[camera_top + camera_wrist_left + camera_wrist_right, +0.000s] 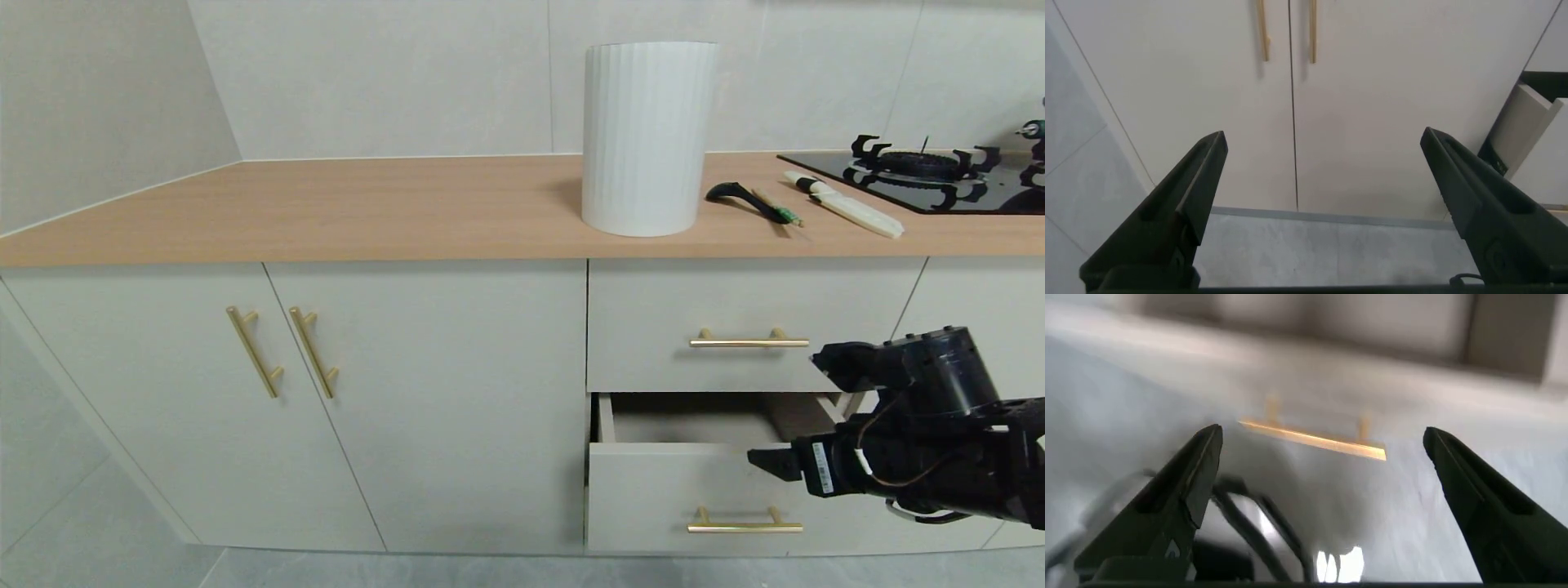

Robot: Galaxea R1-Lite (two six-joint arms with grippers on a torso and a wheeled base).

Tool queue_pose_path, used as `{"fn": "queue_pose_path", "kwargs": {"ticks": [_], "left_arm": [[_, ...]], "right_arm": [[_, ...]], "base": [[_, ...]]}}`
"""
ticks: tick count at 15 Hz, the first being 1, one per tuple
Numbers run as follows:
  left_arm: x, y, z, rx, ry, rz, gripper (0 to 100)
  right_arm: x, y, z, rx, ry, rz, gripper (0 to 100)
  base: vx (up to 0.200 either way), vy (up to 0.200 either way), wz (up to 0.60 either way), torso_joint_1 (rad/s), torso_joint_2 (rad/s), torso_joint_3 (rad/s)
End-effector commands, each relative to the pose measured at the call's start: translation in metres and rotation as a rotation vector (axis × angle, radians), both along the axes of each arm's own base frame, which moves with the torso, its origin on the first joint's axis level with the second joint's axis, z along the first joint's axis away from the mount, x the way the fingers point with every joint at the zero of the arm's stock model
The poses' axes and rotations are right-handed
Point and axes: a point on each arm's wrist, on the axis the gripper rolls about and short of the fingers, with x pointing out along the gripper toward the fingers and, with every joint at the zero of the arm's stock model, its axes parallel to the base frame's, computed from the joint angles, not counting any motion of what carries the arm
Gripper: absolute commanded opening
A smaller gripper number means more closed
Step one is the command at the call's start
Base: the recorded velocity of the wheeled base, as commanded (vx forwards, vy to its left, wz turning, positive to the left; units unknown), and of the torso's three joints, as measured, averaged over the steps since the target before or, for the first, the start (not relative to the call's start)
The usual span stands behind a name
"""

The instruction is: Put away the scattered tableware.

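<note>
As they lie now, on the worktop (367, 204): three slim pieces sit between the white ribbed canister (645, 139) and the hob (922, 175). They are a black-handled utensil (739, 196), a thin stick (780, 211) with a green end close against it, and a cream piece (853, 214) with a dark band, nearest the hob
Handling: all three look light and stiff. They lie flat on smooth wood, so they will likely skid or roll when nudged, and the stick seems the hardest to get under
Where to grip: probably across the thickest part of each one. That means the black handle on the utensil, the banded end on the cream piece, and the middle of the stick so it does not tip
Lower drawer (678, 490): pulled partly out beneath the shut upper drawer (735, 327), and a likely place for the pieces
Right gripper (796, 412): fingers spread wide and holding nothing. It is low in front of the two drawers, well below the worktop, and faces the brass handle (1315, 439) of a drawer front
Left gripper (1323, 204): jaws apart and empty, aimed at the foot of the cabinet doors (1290, 98)
Hard to make out: what each piece really is, and whether the stick is one or a pair. The drawer's inside is mostly hidden behind its front and the right arm, and the hob is cut off at the edge
</note>
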Motion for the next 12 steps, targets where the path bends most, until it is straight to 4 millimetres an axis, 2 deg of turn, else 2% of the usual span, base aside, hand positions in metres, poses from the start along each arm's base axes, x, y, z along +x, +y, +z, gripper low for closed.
{"fn": "queue_pose_path", "kwargs": {"ticks": [1, 3, 5, 7, 9, 12], "left_arm": [[0.000, 0.000, 0.000, -0.001, 0.001, 0.001, 100], [0.000, 0.000, 0.000, -0.001, 0.000, 0.001, 100], [0.000, 0.000, 0.000, -0.001, 0.001, 0.001, 100], [0.000, 0.000, 0.000, -0.001, 0.001, 0.001, 100], [0.000, 0.000, 0.000, -0.001, 0.001, 0.001, 100], [0.000, 0.000, 0.000, -0.001, 0.001, 0.001, 100]], "right_arm": [[0.005, 0.004, 0.003, 0.022, -0.055, 0.002, 100], [0.024, 0.011, -0.026, 0.000, -0.020, -0.038, 100], [0.040, 0.016, -0.045, 0.009, -0.045, -0.085, 100], [0.048, 0.018, -0.065, -0.011, -0.059, -0.113, 100], [0.052, 0.020, -0.074, -0.007, -0.083, -0.118, 100], [0.052, 0.020, -0.077, -0.010, -0.079, -0.115, 100]], "base": [[0.000, 0.000, 0.00, 0.000, 0.00, 0.000], [0.000, 0.000, 0.00, 0.000, 0.00, 0.000], [0.000, 0.000, 0.00, 0.000, 0.00, 0.000], [0.000, 0.000, 0.00, 0.000, 0.00, 0.000], [0.000, 0.000, 0.00, 0.000, 0.00, 0.000], [0.000, 0.000, 0.00, 0.000, 0.00, 0.000]]}}
